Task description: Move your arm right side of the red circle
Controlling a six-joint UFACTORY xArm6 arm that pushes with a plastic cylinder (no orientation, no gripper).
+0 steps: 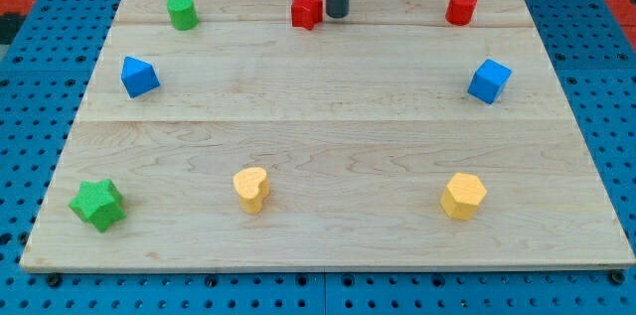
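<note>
The red circle (461,7), a short red cylinder, stands near the view's top right of the wooden board (328,126). My tip (337,15) is at the view's top centre, far to the left of the red circle. It is just to the right of a red star block (307,10), almost touching it.
A green cylinder (182,11) is at the top left. A blue triangular block (139,77) is at the left and a blue cube (489,80) at the right. A green star (98,204), a yellow heart (251,189) and a yellow hexagon (463,196) lie along the bottom.
</note>
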